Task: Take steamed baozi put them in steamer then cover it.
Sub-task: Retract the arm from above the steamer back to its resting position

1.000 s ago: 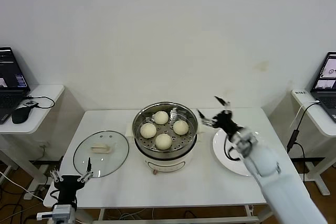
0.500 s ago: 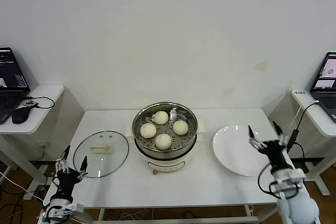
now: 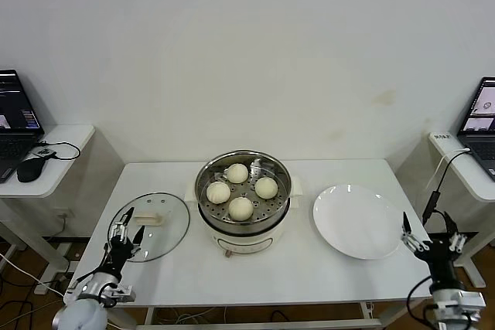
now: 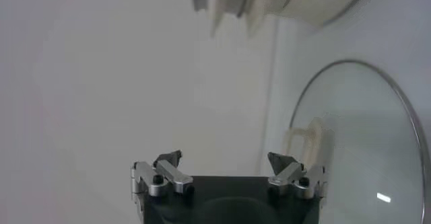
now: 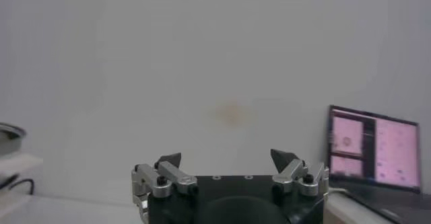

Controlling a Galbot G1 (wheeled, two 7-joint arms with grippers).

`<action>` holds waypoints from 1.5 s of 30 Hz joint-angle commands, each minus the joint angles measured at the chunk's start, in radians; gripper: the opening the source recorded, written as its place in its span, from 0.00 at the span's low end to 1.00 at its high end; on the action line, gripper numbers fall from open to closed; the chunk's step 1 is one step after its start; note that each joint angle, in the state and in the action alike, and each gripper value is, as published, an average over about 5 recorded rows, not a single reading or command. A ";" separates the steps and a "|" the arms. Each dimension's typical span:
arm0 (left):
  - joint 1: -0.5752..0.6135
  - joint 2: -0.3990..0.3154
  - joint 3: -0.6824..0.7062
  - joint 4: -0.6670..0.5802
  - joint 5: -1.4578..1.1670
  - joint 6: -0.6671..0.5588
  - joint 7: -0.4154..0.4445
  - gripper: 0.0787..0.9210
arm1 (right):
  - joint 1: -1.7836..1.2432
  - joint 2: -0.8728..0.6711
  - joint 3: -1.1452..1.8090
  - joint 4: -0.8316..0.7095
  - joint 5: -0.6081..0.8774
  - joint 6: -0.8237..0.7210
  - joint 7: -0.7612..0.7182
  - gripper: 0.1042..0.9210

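Four steamed baozi [image 3: 240,187] are sitting on the perforated tray inside the steamer [image 3: 244,226] at the middle of the surface [image 3: 309,268], so only the covering appears to be left. Over at nine o'clock from the steamer, the cover [image 3: 170,229] is lying flat, its cream handle [image 3: 151,216] facing up. Near the cover's seven o'clock edge, the left pincer [image 3: 124,235] is hovering with its jaws wide and holding nothing. At four o'clock, past the bare white plate [image 3: 356,220], the right pincer [image 3: 431,238] is idling off the surface edge, likewise wide and holding nothing. Glass is slippery: a pinch on the rim instead of the flat handle could be letting the cover slide or tip, and a tilted carry might knock the steamer's rim.
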 commanded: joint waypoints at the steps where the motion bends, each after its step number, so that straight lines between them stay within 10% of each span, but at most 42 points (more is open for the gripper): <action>1: -0.183 0.032 0.119 0.212 0.071 -0.015 -0.005 0.88 | -0.077 0.049 0.077 0.032 -0.003 0.011 -0.003 0.88; 31: -0.411 0.016 0.200 0.404 0.069 0.002 0.031 0.88 | -0.076 0.077 0.057 -0.016 -0.029 0.026 -0.018 0.88; 45: -0.372 0.012 0.170 0.375 0.060 -0.002 0.000 0.44 | -0.070 0.075 0.035 -0.023 -0.035 0.027 -0.023 0.88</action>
